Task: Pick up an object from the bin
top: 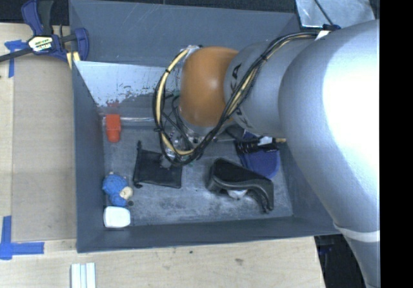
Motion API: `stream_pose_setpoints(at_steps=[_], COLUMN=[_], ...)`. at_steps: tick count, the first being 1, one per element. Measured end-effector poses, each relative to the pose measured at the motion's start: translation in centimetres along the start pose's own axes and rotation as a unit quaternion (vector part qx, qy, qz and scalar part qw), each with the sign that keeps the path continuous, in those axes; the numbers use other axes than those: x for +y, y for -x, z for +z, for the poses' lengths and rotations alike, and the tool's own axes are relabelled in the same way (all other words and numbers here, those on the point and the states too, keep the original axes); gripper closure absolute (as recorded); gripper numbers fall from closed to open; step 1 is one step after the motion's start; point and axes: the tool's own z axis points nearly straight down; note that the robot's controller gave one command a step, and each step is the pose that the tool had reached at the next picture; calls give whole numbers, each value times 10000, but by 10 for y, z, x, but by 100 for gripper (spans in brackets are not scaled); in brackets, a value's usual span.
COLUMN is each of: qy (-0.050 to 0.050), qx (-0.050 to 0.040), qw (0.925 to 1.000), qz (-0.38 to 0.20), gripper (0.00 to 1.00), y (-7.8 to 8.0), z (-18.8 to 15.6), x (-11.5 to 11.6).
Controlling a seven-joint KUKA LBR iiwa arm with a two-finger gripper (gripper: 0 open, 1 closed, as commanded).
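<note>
Gripper (173, 151) at bin (87, 177) middle; black flat piece (155, 174) lies just beside it, toward near edge. Grip state: cannot tell.

One camera sits above the bin (193, 28), looking down and a little aslant; the bin takes up most of the frame, its far wall's inner face broad at the top; a strip of surface (193, 267) shows below; the arm (322, 106) enters from the right, nearer the lens, bulking large over the bin's right half.
</note>
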Motion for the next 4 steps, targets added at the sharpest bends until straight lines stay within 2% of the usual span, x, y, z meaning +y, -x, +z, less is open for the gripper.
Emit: stream_pose_setpoints(at_steps=[1,2,3,4], qy=[31,28,-3,-19], qx=[-52,-45,6,14], qw=[9999,10000,9995,9980], qz=[-80,-81,307,-632], gripper=[100,100,100,100], y=[45,37,11,8], z=[-100,-214,-202,-160], x=[26,18,9,-49])
